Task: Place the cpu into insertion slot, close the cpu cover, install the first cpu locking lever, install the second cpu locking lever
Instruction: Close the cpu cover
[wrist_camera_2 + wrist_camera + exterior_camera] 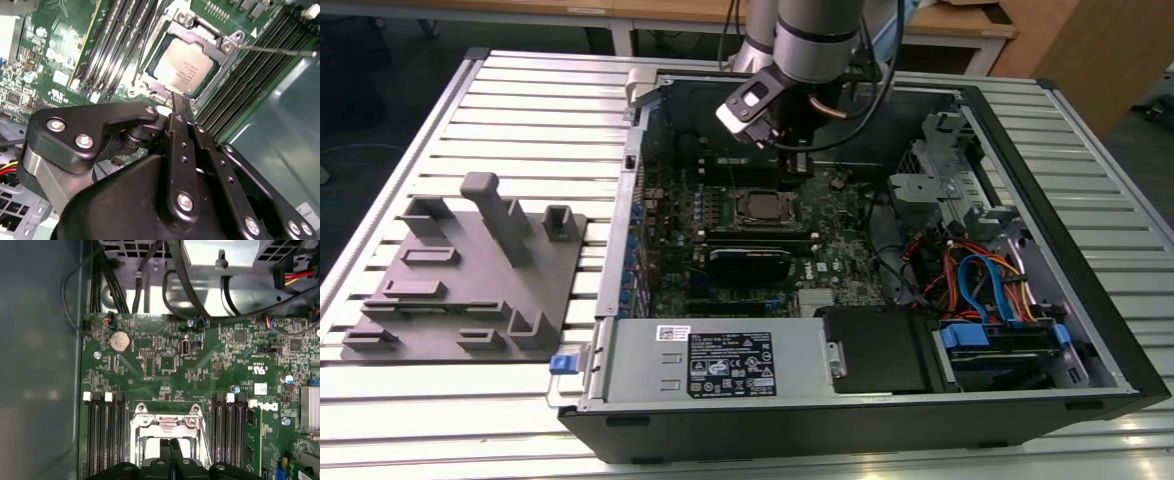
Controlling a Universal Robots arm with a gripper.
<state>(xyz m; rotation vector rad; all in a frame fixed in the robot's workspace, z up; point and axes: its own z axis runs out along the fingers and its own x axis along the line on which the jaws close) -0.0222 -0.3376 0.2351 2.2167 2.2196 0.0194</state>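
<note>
Open computer case [854, 425] on a slatted table [440, 400], seen from its near side. Nearest stands the grey power box [720, 365], with a grey fixture plate [467, 280] beside the case on the exterior view's left and blue and orange cables [987, 285] on its right. Behind the box lies the green board [834, 270]. At mid-board the cpu [757, 206] [187, 65] sits in the slot [156, 56], silver top up, with the cover [227, 46] [167, 421] lying flat around it. A thin metal rod [275, 50] runs out from one cover corner across the memory slots [125, 35]. Just beyond the cpu hangs the claw [785, 148] [178, 100] [170, 442], its two fingers pressed together on nothing, tips at the cover's edge; contact cannot be told. Farther on lie a coin cell [120, 341] and the arm [821, 30], which comes down from above the case's far wall
</note>
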